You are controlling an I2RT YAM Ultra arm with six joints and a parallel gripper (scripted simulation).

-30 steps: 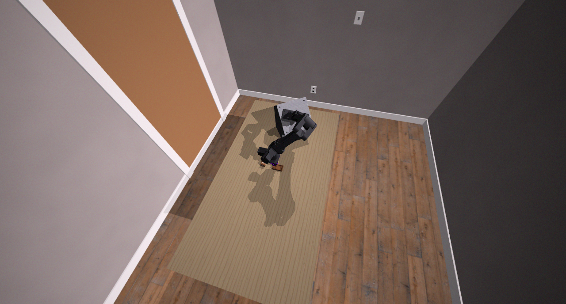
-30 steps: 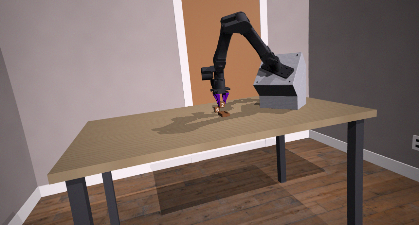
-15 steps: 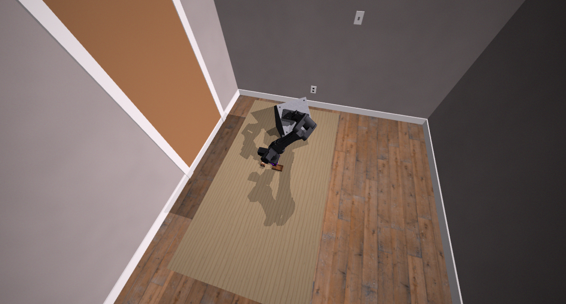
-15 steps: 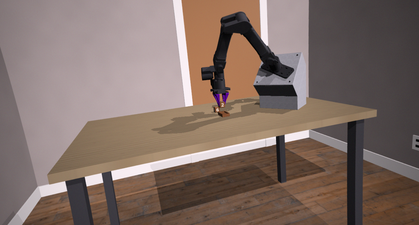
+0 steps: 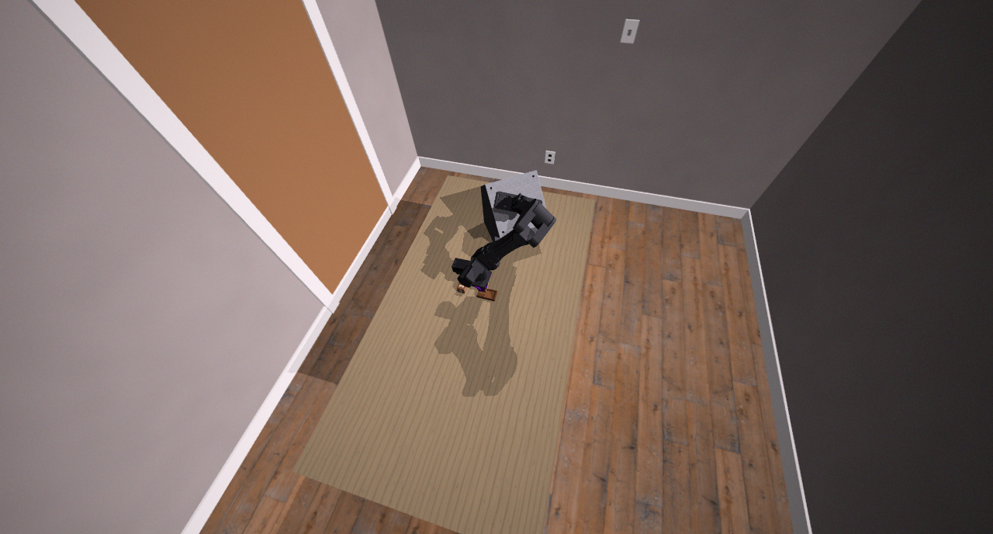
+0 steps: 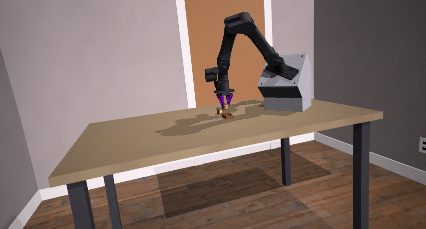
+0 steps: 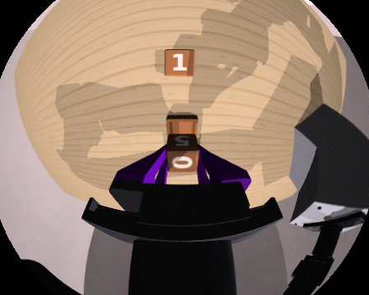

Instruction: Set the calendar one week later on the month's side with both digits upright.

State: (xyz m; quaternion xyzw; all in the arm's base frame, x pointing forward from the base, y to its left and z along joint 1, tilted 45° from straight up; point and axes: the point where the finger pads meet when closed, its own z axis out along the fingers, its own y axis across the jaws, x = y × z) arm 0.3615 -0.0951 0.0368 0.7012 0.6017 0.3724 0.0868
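purple hand (image 5: 482, 287) (image 6: 225, 105) (image 7: 182, 148), orange-brown cubes, white digits

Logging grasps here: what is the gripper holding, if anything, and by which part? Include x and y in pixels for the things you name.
The gripper (image 6: 226, 106) (image 7: 182, 148) holds the brown cube with white digits (image 6: 226, 106) (image 7: 183, 161) by two opposite sides, its 2, 5 and 0 faces uncovered.

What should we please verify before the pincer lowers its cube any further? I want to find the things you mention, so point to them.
1. Pincer (image 5: 482, 288) (image 6: 226, 105) (image 7: 182, 148) shut on the held cube (image 6: 226, 106) (image 7: 182, 161): ok.
2. The held cube's 2 upright in the exterior view: ok.
3. Tray (image 5: 493, 296) (image 6: 228, 117) (image 7: 182, 127) flat on the table (image 5: 430, 420) (image 6: 142, 141) (image 7: 123, 49): ok.
4. Other cube (image 5: 461, 289) (image 6: 220, 112) (image 7: 179, 62) in the tray: not ok; it stands on the table outside it.
5. Held cube squarely above its place in the tray: cannot tell.
6. Month's name on the side to be read: cannot tell; none is legible.
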